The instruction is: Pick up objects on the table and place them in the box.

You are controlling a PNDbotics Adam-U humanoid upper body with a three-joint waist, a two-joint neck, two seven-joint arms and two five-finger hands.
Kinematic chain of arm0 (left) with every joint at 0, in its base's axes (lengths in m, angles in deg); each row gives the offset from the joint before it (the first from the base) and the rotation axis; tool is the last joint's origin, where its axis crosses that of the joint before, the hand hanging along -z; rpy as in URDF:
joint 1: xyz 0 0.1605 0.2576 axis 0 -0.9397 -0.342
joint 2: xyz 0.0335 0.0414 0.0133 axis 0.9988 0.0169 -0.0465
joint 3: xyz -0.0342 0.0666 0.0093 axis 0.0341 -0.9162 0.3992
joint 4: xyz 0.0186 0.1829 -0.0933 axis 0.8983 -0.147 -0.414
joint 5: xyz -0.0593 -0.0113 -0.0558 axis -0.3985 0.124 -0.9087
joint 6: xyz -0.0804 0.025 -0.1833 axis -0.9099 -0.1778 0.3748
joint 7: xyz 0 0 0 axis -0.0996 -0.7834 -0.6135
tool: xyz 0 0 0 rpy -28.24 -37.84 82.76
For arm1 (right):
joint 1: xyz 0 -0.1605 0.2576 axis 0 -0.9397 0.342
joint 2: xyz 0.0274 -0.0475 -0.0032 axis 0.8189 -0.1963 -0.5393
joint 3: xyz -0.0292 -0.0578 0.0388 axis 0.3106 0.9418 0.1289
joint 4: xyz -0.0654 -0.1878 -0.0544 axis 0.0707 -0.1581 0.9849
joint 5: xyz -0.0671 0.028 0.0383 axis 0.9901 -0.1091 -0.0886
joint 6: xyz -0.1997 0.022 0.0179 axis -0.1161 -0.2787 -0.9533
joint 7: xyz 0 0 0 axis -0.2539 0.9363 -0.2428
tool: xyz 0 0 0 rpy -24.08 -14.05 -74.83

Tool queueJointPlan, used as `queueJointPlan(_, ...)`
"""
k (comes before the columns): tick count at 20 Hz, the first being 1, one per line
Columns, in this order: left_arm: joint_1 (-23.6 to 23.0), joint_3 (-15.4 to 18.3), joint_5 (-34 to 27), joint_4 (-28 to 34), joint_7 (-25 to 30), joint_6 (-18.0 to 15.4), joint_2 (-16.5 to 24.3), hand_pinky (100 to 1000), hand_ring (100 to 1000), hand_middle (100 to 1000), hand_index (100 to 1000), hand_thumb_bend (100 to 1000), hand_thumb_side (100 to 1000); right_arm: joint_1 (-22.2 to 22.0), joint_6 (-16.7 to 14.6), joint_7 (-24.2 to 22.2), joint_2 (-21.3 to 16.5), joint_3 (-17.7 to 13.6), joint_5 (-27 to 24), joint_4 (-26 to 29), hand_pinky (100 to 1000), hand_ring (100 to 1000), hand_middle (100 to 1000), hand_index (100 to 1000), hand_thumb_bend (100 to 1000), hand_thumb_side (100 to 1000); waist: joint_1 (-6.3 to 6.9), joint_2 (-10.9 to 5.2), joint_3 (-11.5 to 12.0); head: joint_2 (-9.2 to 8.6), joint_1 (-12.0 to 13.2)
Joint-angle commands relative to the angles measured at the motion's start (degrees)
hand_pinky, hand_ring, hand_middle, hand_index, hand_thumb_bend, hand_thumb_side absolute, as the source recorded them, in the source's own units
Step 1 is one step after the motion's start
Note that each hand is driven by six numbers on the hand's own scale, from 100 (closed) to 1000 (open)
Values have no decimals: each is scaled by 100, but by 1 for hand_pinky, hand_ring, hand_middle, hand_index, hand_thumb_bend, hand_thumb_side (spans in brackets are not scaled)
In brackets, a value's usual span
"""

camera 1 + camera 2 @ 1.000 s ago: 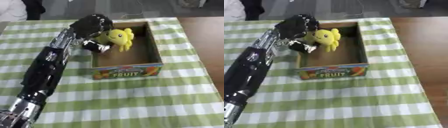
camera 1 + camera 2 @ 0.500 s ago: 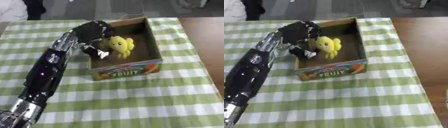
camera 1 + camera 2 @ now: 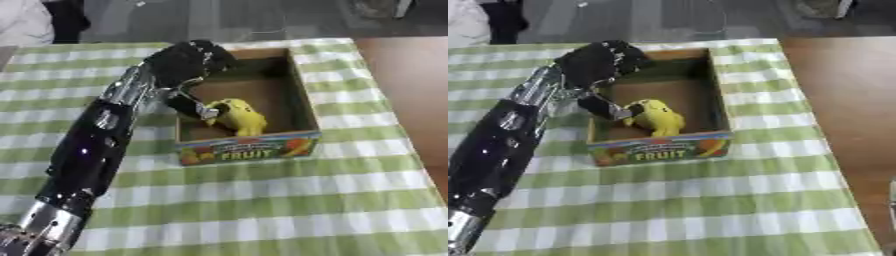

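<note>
A yellow plush toy [image 3: 236, 116] lies inside the cardboard fruit box [image 3: 302, 100], toward its front wall. My left hand [image 3: 185, 62] hangs over the box's left rim with its back toward the camera. Its thumb [image 3: 190, 106] reaches down and touches the toy's left side. The other fingers stay up near the box's back left corner, away from the toy. The black and silver left arm [image 3: 92, 145] runs in from the lower left across the cloth. A sliver of my right hand shows at the right edge of the right eye view.
The box stands on a green and white checked cloth [image 3: 262, 205]. Bare brown tabletop [image 3: 842, 90] lies to the right of the cloth. A person's clothing [image 3: 35, 20] shows at the far left edge, beyond the table.
The toy has gone from up at my left hand, over the middle of the box, down to the box floor near the front wall. The camera has shifted too.
</note>
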Motion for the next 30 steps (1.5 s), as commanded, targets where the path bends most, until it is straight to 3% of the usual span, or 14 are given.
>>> queueJointPlan(1, 110, 53, -117, 141, -67, 22, 66, 779, 809, 770, 978, 313, 774, 77, -10, 3, -24, -6, -36, 110, 799, 878, 561, 839, 100, 540, -13, -146, 2, -78, -22)
queueJointPlan(5, 81, 122, -379, 198, -70, 81, 61, 769, 786, 745, 957, 266, 755, 71, -10, 8, -23, -6, -39, 110, 799, 878, 561, 839, 100, 540, -14, -152, 6, -66, -38)
queueJointPlan(8, 41, 226, -880, 365, -144, 255, 71, 748, 735, 678, 883, 195, 719, 59, -9, 21, -33, -15, -35, 110, 798, 878, 561, 839, 100, 539, -21, -168, 51, -31, -64)
queueJointPlan(12, -83, 334, -1994, 831, -336, 676, 167, 710, 649, 592, 791, 154, 709, 17, -4, 50, -63, -35, -19, 110, 798, 877, 562, 839, 100, 538, -29, -218, 159, 85, -153)
queueJointPlan(17, -451, 332, -3518, 1841, -446, 1235, 435, 686, 609, 560, 759, 131, 688, -54, 12, 92, -113, -66, 13, 110, 797, 876, 562, 839, 100, 539, -52, -278, 350, 229, -340)
queueJointPlan(25, -1227, 607, -5204, 3324, -93, 2103, 784, 670, 574, 530, 733, 100, 675, -123, 29, 174, -153, -127, 67, 110, 796, 875, 563, 838, 100, 539, -129, -339, 601, 312, -597)
queueJointPlan(30, -1844, 834, -6404, 3887, 232, 2587, 1123, 682, 559, 522, 726, 100, 686, -157, 32, 217, -164, -160, 94, 110, 795, 875, 563, 838, 100, 539, -167, -373, 740, 339, -733)
